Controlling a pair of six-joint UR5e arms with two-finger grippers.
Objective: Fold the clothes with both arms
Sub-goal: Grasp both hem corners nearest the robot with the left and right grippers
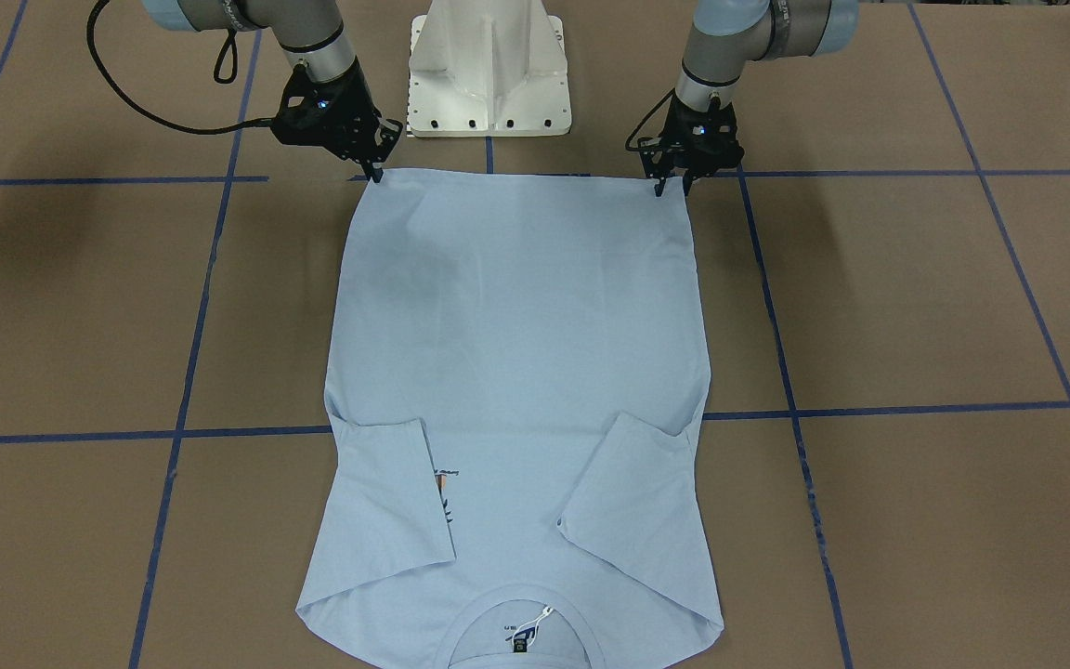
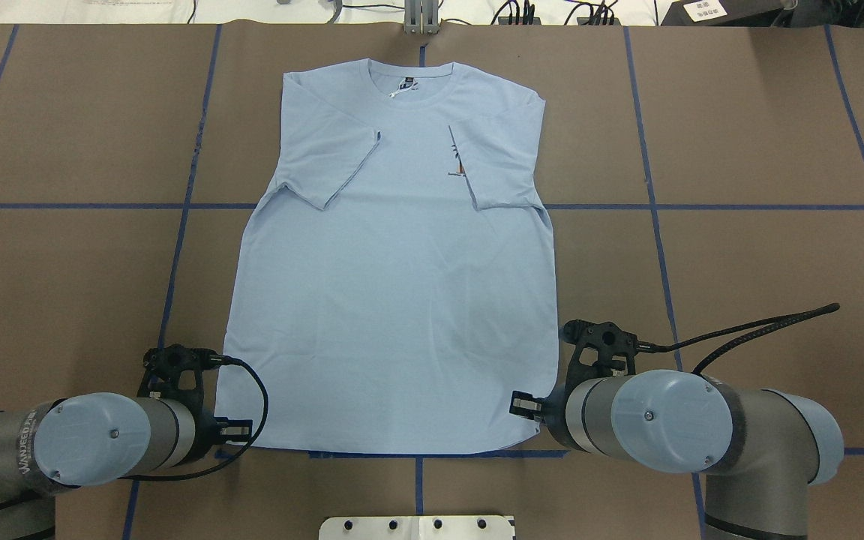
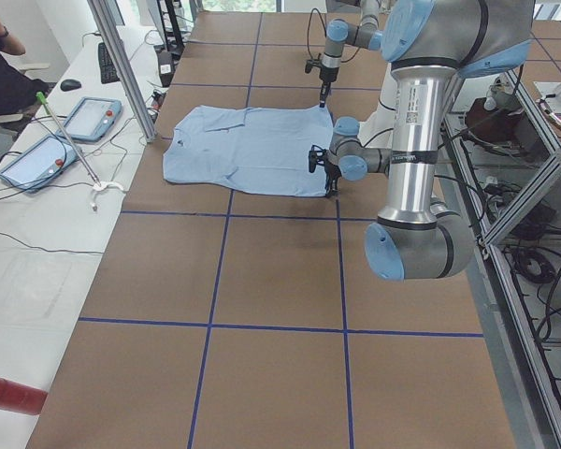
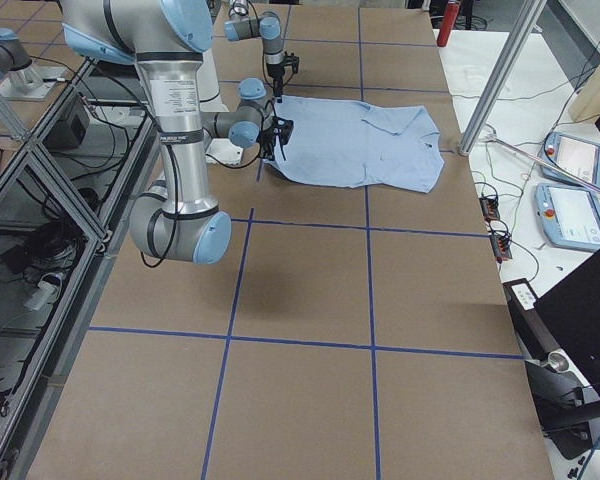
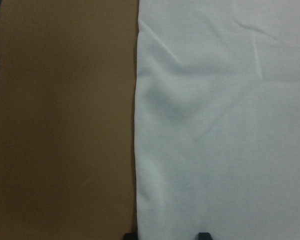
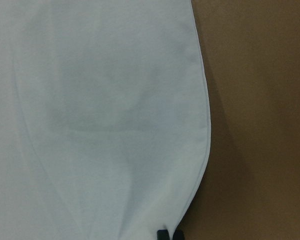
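Front-facing view: a light blue short-sleeved T-shirt [image 1: 516,325] lies flat in the middle of the brown paper-covered desk [image 1: 916,297] with its blue tape grid. The collar is at 6 o'clock, the hem at 12, and both sleeves are folded in over the chest. At the hem's 11 o'clock corner the right arm's fingers [image 1: 374,171] are drawn narrow, pinching the cloth. At the 1 o'clock corner the left arm's fingers [image 1: 658,190] stand apart, their tips down at the hem. A white pedestal base [image 1: 490,70] sits between the arms at 12.

Overhead view: the collar is now at 12 o'clock. The grey left arm [image 2: 79,442] covers the hem corner at 7 and the grey right arm [image 2: 672,420] the corner at 5, hiding both pairs of tips. A small dark-and-orange print [image 2: 458,161] peeks from under one folded sleeve.

Side views: both wrists point straight down at the hem end nearest the robot.

Left wrist view: two tips at 6 o'clock sit wide, straddling the shirt's side edge.

Right wrist view: two tips at 6 o'clock sit nearly together, right on the curved hem corner.
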